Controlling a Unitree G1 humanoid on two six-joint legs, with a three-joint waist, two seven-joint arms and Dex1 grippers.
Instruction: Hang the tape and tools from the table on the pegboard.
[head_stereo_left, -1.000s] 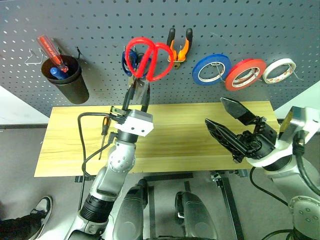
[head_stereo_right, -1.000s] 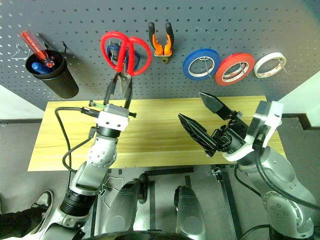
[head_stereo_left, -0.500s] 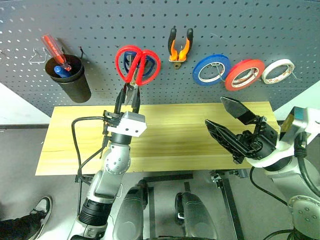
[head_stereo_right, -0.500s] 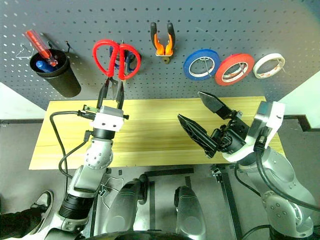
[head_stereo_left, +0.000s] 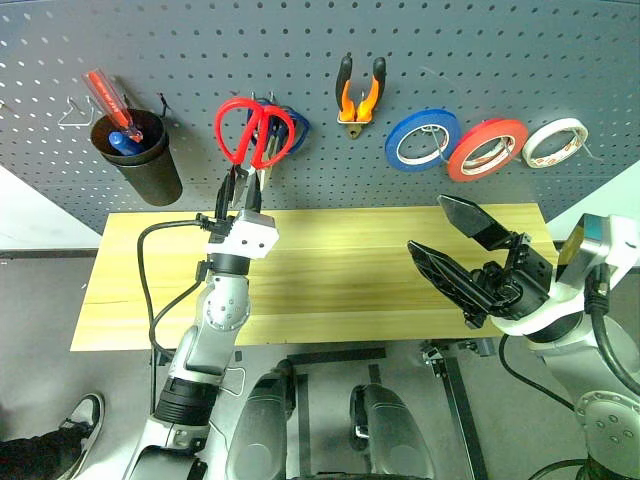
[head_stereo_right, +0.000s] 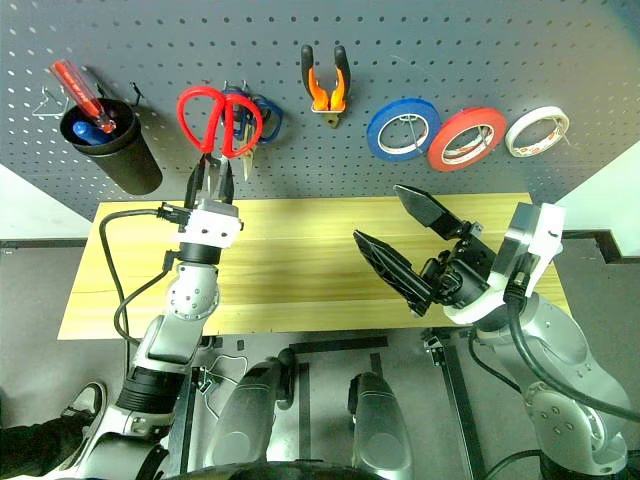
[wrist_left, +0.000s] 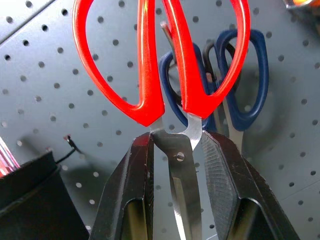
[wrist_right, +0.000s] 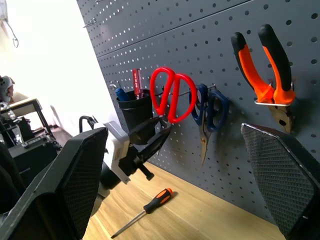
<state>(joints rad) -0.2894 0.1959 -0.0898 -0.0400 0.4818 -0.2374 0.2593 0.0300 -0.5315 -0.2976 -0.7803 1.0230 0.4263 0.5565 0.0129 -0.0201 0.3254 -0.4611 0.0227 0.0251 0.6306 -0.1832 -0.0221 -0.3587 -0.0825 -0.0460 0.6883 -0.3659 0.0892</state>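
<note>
My left gripper (head_stereo_left: 238, 185) is shut on the steel blades of the red-handled scissors (head_stereo_left: 254, 133) and holds them upright, handles up, against the pegboard (head_stereo_left: 480, 50). Their handles (wrist_left: 150, 60) overlap the blue-handled scissors (wrist_left: 245, 80) behind them; I cannot tell whether a hook passes through a loop. The orange-and-black pliers (head_stereo_left: 359, 92) and the red tape (head_stereo_left: 488, 148) hang on the board. A small screwdriver (wrist_right: 159, 196) lies on the table (head_stereo_left: 350, 270), near my left arm. My right gripper (head_stereo_left: 427, 223) stands open and empty above the table's right part.
A black cup (head_stereo_left: 140, 155) holding a red-handled screwdriver hangs at the board's left. A blue tape roll (head_stereo_left: 422, 138) and a white roll (head_stereo_left: 556, 141) flank the red tape. A black cable loops beside my left arm. A person's shoe (head_stereo_left: 85, 415) shows on the floor.
My left gripper has carried the red scissors left, lower and closer to the board, so they now sit in front of the blue-handled pair. The right arm has stayed still.
</note>
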